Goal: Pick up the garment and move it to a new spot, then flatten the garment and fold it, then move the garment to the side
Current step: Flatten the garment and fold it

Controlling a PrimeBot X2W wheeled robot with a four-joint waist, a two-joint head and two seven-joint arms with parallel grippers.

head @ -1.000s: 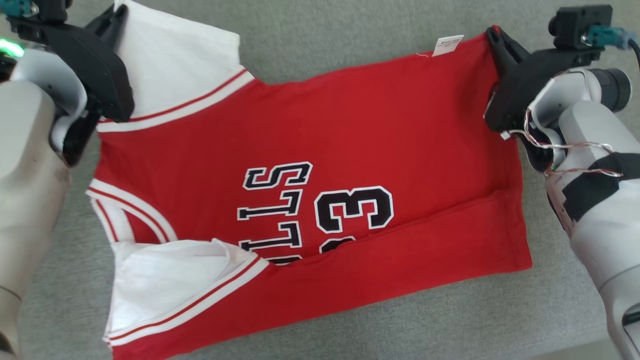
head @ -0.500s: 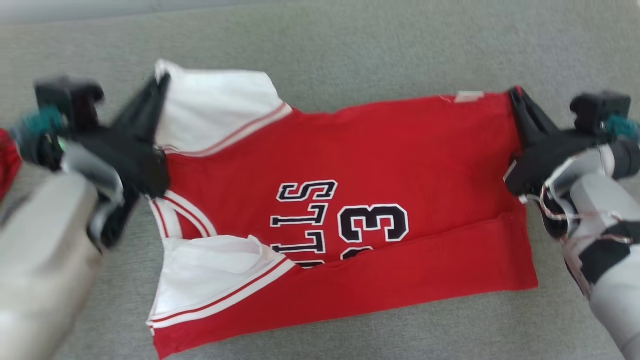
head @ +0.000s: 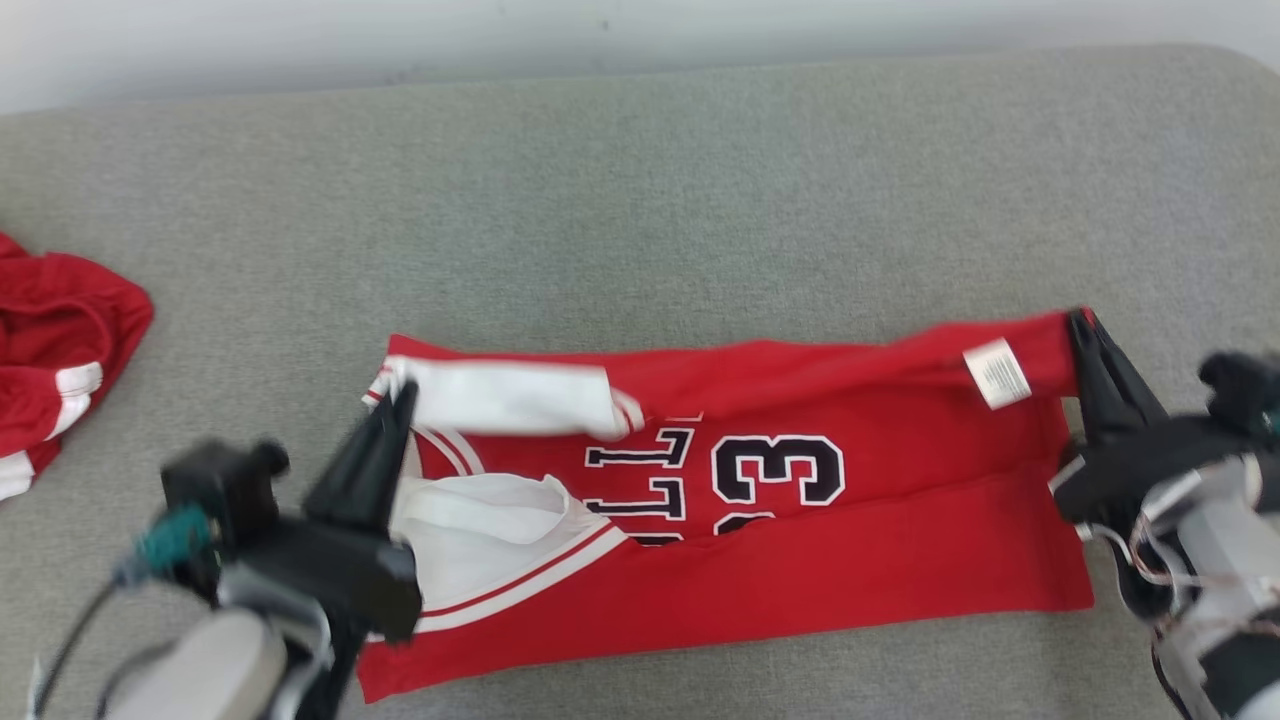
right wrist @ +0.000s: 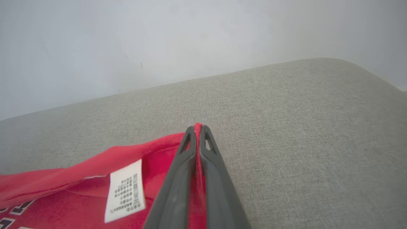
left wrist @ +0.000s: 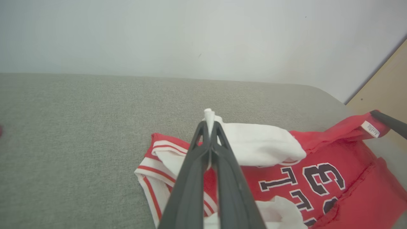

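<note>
- Black and narrow, the left tool [head: 404, 395] reaches in from the lower left on a low forearm. Its fingers are pressed together on the white shoulder panel [head: 510, 395] of the garment [head: 850, 540].
- The right tool [head: 1080, 318] comes in from the right edge, fingers slanting up and inward. It pinches the garment's red hem corner just beside a white label [head: 996, 373].
- Between the two tools the garment's far edge is held off the counter [head: 700, 200] and overlaps the printed front.
- The rest of the garment lies on the grey cloth-covered counter, with a numeral and letters showing.
- A second red-and-white cloth heap [head: 60, 330] lies well apart at the counter's left edge.
</note>
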